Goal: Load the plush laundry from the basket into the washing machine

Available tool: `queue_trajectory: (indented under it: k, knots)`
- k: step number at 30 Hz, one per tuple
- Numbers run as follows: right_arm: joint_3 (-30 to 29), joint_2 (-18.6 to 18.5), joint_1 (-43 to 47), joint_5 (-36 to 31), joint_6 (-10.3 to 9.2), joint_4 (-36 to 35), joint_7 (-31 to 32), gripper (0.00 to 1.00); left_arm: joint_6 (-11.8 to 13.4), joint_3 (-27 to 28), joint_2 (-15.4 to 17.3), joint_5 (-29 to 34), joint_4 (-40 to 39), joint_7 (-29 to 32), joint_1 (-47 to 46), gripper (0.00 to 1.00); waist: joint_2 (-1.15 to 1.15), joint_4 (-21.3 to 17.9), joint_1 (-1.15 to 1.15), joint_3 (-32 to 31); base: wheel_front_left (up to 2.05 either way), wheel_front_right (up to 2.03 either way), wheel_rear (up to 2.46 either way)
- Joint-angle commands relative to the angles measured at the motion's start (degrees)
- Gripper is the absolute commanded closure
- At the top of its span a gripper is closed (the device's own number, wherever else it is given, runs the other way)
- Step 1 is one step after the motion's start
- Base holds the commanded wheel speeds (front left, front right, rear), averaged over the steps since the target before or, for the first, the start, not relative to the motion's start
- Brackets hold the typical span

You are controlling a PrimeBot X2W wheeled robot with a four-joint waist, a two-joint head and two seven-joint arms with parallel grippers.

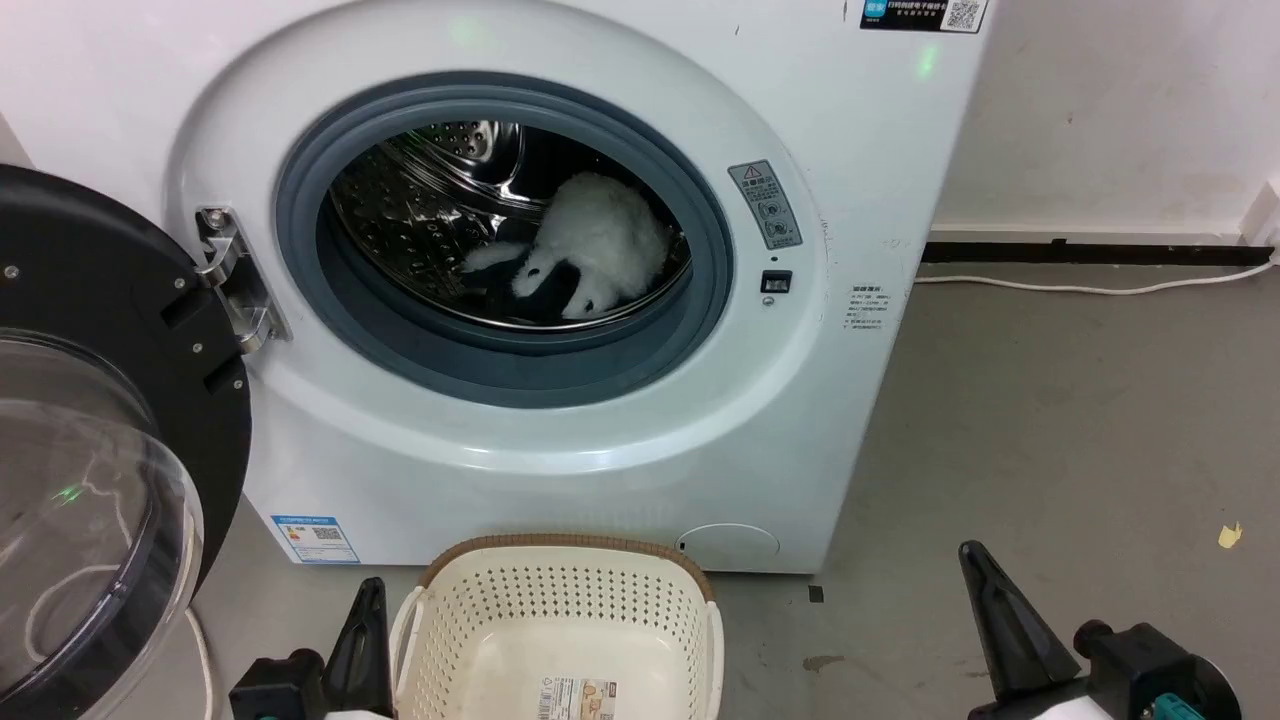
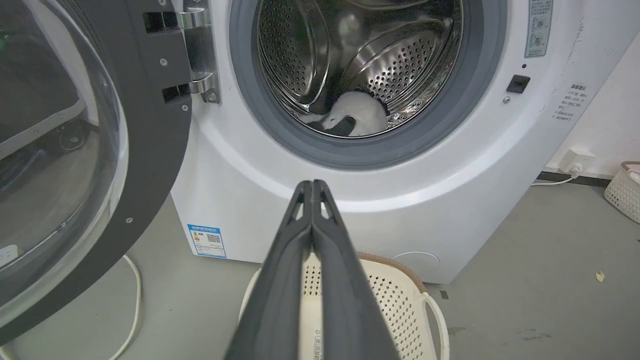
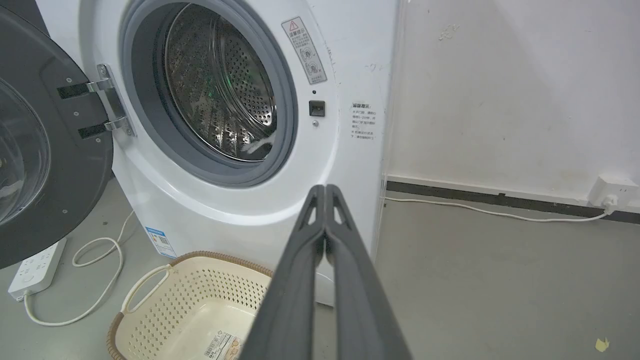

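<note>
1. Grey concrete floor (image 1: pixel 1050 420) runs back to a white wall. On it, ahead of both grippers, stands the large white front-loading washing machine (image 1: pixel 560 470).
2. Its black-framed clear round door (image 1: pixel 120 270) is swung wide open, off to the left of the left gripper (image 2: pixel 312 184).
3. The fluffy white, black-patched plush laundry (image 1: pixel 600 245) lies at the bottom of the shiny perforated steel drum (image 2: pixel 400 65), behind the grey rubber ring (image 1: pixel 520 365). It is well ahead of and above the left gripper's tips, and touches neither gripper.
4. The left gripper's two long dark fingers are pressed together tip to tip with nothing between them. They point at the machine's front below the opening.
5. The right gripper (image 3: pixel 325 187) is closed the same way and holds nothing, with its tips toward the machine's right front edge.
6. The small cream-white perforated plastic basket with a brown rim (image 1: pixel 560 590) sits on the floor at the machine's foot. It is just beside the left gripper and well apart from the right gripper. A label sticker (image 1: pixel 578 697) shows on its inner bottom.
7. To the right gripper's right, a white cable (image 3: pixel 500 212) runs along the wall base to a socket (image 3: pixel 612 192). To its far left, a white power strip (image 3: pixel 35 267) lies below the door.
</note>
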Motion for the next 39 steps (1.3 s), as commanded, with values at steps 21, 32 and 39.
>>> queue_trajectory:
  k: [21, 32, 39]
  knots:
    - [-0.57, 0.02, -1.59, -1.10, -0.02, -0.98, 2.85, 1.00, 0.01, 0.31, -0.38, 2.41, -2.29, 2.84, -1.48, 1.00, 0.00, 0.31, 0.00, 0.29, 0.00, 0.00, 0.00]
    - [-0.80, 0.03, -2.05, -1.49, -0.02, -1.30, 4.15, 1.00, 0.01, 0.40, -0.48, 3.44, -3.23, 4.12, -1.90, 1.00, 0.00, 0.46, 0.00, 0.43, 0.00, 0.00, 0.00]
    - [-0.94, 0.03, -2.34, -1.74, -0.03, -1.51, 4.98, 1.00, 0.01, 0.46, -0.55, 4.10, -3.83, 4.94, -2.17, 1.00, 0.00, 0.55, 0.00, 0.52, 0.00, 0.00, 0.00]
